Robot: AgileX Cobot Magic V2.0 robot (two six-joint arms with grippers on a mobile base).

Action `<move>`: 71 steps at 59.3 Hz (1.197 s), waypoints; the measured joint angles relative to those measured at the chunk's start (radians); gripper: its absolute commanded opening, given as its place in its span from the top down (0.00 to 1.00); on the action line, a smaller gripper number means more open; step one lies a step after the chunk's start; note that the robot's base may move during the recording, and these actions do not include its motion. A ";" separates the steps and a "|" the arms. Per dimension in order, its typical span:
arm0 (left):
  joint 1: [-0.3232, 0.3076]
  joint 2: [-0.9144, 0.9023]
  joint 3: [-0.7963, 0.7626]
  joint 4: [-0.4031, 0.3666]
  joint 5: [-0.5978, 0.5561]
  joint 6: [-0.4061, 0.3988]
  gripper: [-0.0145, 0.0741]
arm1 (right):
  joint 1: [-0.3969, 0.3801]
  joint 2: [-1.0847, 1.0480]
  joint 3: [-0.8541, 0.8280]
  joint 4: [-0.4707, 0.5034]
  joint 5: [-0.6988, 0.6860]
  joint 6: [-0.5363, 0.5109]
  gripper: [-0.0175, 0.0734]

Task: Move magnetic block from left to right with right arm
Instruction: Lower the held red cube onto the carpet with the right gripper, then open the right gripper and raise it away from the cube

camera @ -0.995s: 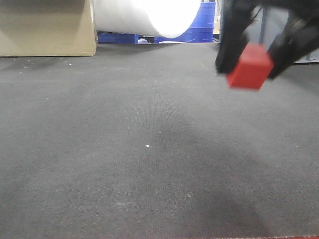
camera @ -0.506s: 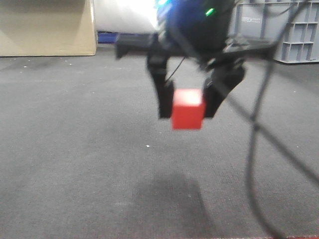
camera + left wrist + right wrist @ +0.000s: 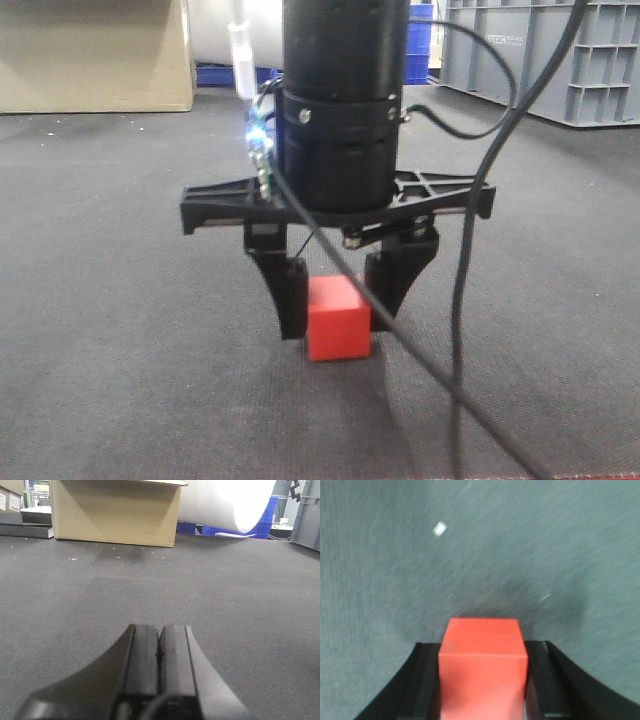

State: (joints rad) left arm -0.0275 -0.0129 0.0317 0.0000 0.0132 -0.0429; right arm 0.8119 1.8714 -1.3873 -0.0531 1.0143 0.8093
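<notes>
One dark grey carpeted surface (image 3: 120, 300), one black cylindrical right arm (image 3: 345, 100), one small red cube.

The right arm stands upright over the surface, its wide black crossbar (image 3: 215, 205) level and loose black cables (image 3: 465, 290) hanging in front. Its right claw (image 3: 338, 310) is clenched on the small matte red magnetic block (image 3: 338, 320), which sits between the two short black fingers (image 3: 290, 295), at or just above the surface. The left claw (image 3: 159, 655) is pressed closed on nothing.
</notes>
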 measured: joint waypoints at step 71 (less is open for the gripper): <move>0.000 0.000 0.000 0.000 0.000 0.000 0.97 | -0.003 -0.166 -0.001 0.022 0.022 0.024 0.16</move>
State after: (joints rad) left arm -0.0275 -0.0129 0.0317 0.0000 0.0132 -0.0429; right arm 0.8086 1.7055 -1.3881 -0.0315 1.0368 0.8330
